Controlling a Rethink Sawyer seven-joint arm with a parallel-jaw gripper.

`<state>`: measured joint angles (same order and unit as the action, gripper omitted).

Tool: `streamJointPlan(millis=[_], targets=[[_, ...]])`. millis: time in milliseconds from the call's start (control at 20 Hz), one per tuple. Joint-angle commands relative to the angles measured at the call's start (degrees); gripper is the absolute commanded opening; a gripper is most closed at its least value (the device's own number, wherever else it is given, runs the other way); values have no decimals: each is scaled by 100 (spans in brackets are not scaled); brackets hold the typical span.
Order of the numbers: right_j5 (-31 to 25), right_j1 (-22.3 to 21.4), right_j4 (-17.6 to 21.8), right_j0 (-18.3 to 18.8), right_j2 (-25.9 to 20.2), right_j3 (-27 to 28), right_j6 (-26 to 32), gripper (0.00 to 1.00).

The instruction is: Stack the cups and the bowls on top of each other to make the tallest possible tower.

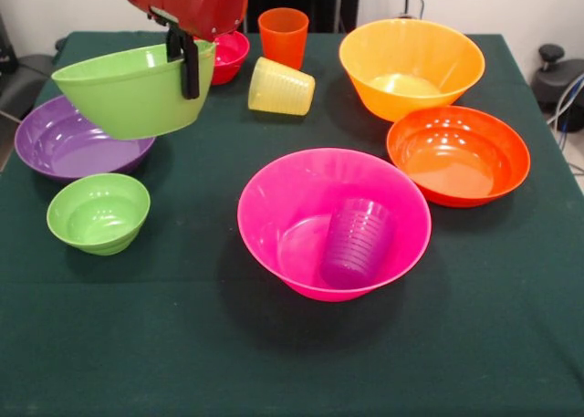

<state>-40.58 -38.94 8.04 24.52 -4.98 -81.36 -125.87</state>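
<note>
Purple bowl (78,143): large, resting on the table at the far left, partly hidden behind the lifted bowl.

Small green bowl (99,212): upright on the cloth, just in front of the purple bowl, unstacked.

Medium green bowl (132,90): held clear of the table and tilted, its rim pinched by the gripper (185,66); one black finger is seen outside the wall, the other is taken to be inside. The jaws are closed narrowly on that rim, a hold judged to suit carrying towards the stack.

Small red bowl (230,55): at the back, partly masked by the arm.

Orange cup (284,36): upright at the rear.

Yellow cup (281,87): lying on its side just in front of the orange cup.

Pink bowl (334,224): large, centre, serving as base of the tower; a purple cup (357,242) lies tilted inside it.

Yellow-orange bowl (411,68): large, rear right, unstacked.

Orange-red bowl (458,154): large, just in front of the yellow-orange bowl, unstacked.
</note>
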Motion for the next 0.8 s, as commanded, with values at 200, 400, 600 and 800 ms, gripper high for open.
streamJointPlan(millis=[200, 400, 600, 800], targets=[[-835, 417, 389, -222, -625, 251, 980, 0], [-767, 394, 333, -308, -687, 245, 888, 0], [-636, 237, 476, -483, -594, 292, 844, 0], [-936, -38, 473, -607, -545, 276, 866, 0]])
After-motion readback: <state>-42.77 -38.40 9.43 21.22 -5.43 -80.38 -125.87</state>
